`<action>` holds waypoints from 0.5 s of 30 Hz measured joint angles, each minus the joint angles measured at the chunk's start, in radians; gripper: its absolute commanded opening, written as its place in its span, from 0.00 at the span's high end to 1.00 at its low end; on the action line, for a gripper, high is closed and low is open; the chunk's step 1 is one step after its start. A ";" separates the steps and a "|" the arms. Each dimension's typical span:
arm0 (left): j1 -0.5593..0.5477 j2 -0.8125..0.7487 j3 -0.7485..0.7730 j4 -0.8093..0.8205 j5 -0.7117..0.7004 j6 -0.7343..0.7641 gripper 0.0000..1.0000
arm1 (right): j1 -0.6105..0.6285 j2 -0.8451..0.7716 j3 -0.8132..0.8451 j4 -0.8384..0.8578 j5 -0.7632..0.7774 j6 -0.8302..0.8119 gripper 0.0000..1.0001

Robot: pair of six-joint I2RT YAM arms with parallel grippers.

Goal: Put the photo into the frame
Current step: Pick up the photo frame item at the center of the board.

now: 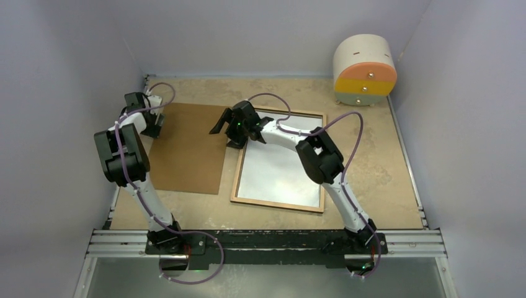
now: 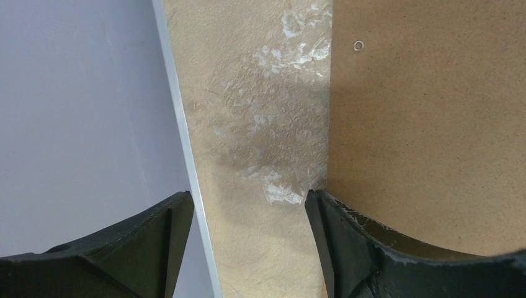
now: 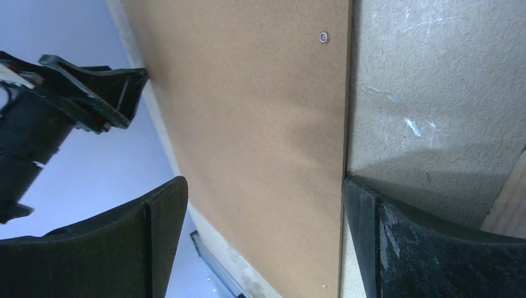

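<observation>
The frame (image 1: 276, 205) lies flat right of the table's middle, light wood-brown side up. A pale white-grey sheet (image 1: 282, 166) fills its opening; it looks like the photo's white back, and no printed side shows. My right gripper (image 1: 224, 135) is open and empty above the frame's far left corner (image 3: 507, 208). In the right wrist view it (image 3: 263, 198) spans the right edge of the brown backing board (image 3: 260, 124). My left gripper (image 1: 151, 126) is open and empty at that board's far left edge. In the left wrist view (image 2: 248, 208) its right finger (image 2: 332, 239) sits at the board's edge (image 2: 428, 124).
The flat brown backing board (image 1: 186, 149) lies left of the frame. A round cream, orange and yellow drawer unit (image 1: 365, 68) stands at the back right. Grey walls close in on the left, back and right. A metal rail (image 2: 186, 143) runs along the left table edge.
</observation>
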State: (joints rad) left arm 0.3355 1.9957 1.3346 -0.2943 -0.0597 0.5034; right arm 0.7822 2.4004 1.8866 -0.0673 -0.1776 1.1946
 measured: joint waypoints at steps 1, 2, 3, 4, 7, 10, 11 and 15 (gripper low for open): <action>-0.003 0.000 -0.001 -0.001 0.000 0.013 0.27 | -0.006 -0.008 -0.026 0.033 -0.017 0.018 0.05; -0.005 0.000 -0.002 -0.001 0.000 0.019 0.27 | -0.010 -0.014 -0.048 0.064 -0.029 0.034 0.05; -0.007 0.000 -0.002 -0.002 0.000 0.027 0.28 | -0.013 -0.019 -0.063 0.083 -0.037 0.044 0.06; -0.009 0.000 -0.002 -0.002 0.000 0.036 0.28 | -0.015 -0.023 -0.075 0.099 -0.045 0.053 0.06; -0.016 0.000 -0.002 -0.005 0.002 0.059 0.29 | -0.016 -0.040 -0.115 0.140 -0.052 0.075 0.07; -0.025 0.000 -0.002 -0.010 0.003 0.078 0.29 | -0.016 -0.080 -0.175 0.185 -0.060 0.097 0.07; -0.029 0.000 -0.002 -0.013 0.004 0.086 0.29 | -0.016 -0.100 -0.200 0.206 -0.063 0.106 0.08; -0.040 -0.001 -0.002 -0.018 0.004 0.109 0.30 | -0.016 -0.189 -0.280 0.283 -0.085 0.144 0.09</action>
State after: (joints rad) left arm 0.2958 1.9949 1.3331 -0.3119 -0.0555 0.6121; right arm 0.7666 2.2116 1.6066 0.2157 -0.2626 1.3388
